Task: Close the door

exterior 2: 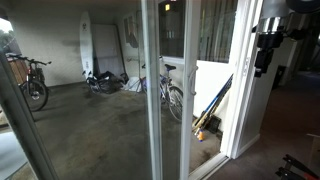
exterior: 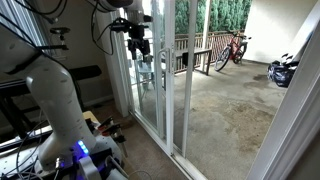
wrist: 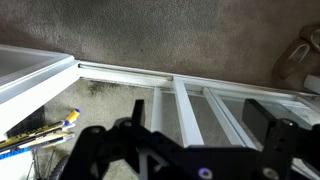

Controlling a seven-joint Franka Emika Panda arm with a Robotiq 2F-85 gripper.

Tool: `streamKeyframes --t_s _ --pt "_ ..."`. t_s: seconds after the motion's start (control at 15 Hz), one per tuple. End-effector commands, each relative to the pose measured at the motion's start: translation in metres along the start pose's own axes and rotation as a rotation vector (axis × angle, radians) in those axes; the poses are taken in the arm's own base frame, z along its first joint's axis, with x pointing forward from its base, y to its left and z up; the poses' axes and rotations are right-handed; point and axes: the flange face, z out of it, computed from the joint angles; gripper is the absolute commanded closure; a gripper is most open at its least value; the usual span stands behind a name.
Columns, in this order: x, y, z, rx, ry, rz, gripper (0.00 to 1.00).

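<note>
The door shows in both exterior views as a tall white-framed glass panel; its edge stile point(exterior: 133, 85) point(exterior 2: 245, 90) stands right beside my gripper point(exterior: 138, 44) point(exterior 2: 264, 52), high up. The handle is a white upright pull. In the wrist view, which looks down the frame to the floor, my gripper point(wrist: 200, 116) is open, its black fingers point(wrist: 262, 118) spread wide. A white stile point(wrist: 186, 112) runs down between them in the picture. Whether a finger touches the frame cannot be told.
More white-framed panels point(exterior: 182, 80) point(exterior 2: 155, 90) stand alongside. Beyond the glass lies a concrete patio point(exterior: 225, 105) with bicycles point(exterior: 232, 48) point(exterior 2: 172, 95). Long-handled tools point(exterior 2: 212, 108) point(wrist: 40, 128) lean by the frame. The floor track point(wrist: 130, 72) runs across below.
</note>
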Motion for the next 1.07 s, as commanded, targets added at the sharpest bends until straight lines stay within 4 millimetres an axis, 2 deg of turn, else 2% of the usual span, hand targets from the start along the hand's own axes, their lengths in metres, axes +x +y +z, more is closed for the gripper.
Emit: streamKeyframes --t_s 0.0,0.2,0.67,0.8,1.0 --pt "0.000 0.000 -0.001 0.000 -0.001 0.000 0.00" --pt "0.007 -0.003 0.005 -0.009 0.026 0.008 0.00" --pt "0.073 -0.031 0.042 -0.062 0.249 0.032 0.00" --pt "0.081 -0.039 0.057 -0.053 0.240 0.028 0.00" --pt "0.084 -0.050 0.077 -0.020 0.174 0.002 0.00"
